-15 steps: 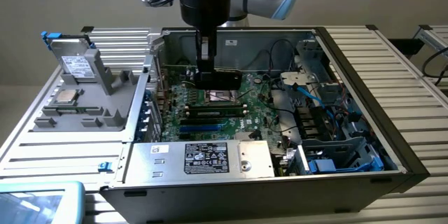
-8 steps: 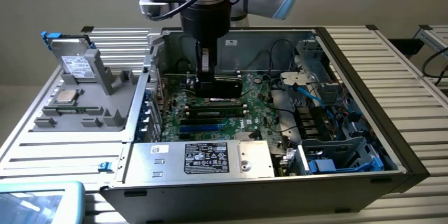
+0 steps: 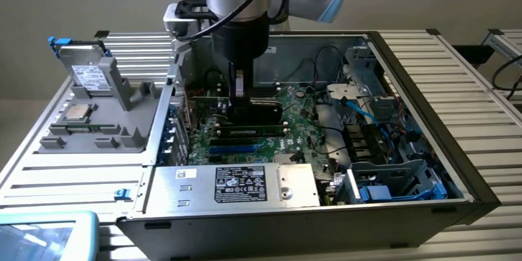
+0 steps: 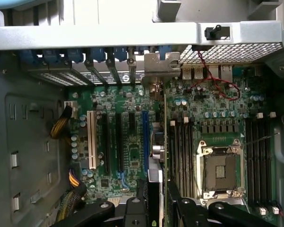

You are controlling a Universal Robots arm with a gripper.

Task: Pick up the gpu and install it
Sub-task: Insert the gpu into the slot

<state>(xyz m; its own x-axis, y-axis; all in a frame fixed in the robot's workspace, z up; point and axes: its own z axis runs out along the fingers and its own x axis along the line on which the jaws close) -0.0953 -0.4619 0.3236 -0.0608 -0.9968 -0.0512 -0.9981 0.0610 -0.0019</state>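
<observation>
1. A desk (image 3: 477, 71) of ribbed metal slats carries an open computer case (image 3: 424, 99) lying on its side, with a plain pale wall behind it.
2. Inside the case the green motherboard (image 3: 306, 123) faces up. A silver power supply (image 3: 236, 184) with a black label sits at the case's near edge, and blue cables (image 3: 359, 105) run along the exterior view's right.
3. On the exterior view's left, beside the case, a grey tray (image 3: 122, 99) holds a silver white-labelled drive box (image 3: 88, 77) standing upright at its far end.
4. The arm (image 3: 236, 4) comes straight down from above into the case, its wrist vertical and the hand (image 3: 239, 99) low over the board's expansion slots.
5. In the wrist view the hand (image 4: 157, 208) is clenched on the gpu (image 4: 156, 151), one black finger on each face of the card.
6. The gpu (image 3: 259, 112) stands on edge, upright over the board. It lies just beside a blue slot (image 4: 145, 142) and between that slot and the memory slots next to the empty CPU socket (image 4: 220, 172).
7. The card's silver bracket (image 4: 157, 64) meets the rear slot wall of the case. Whether the card is fully seated cannot be told.
</observation>
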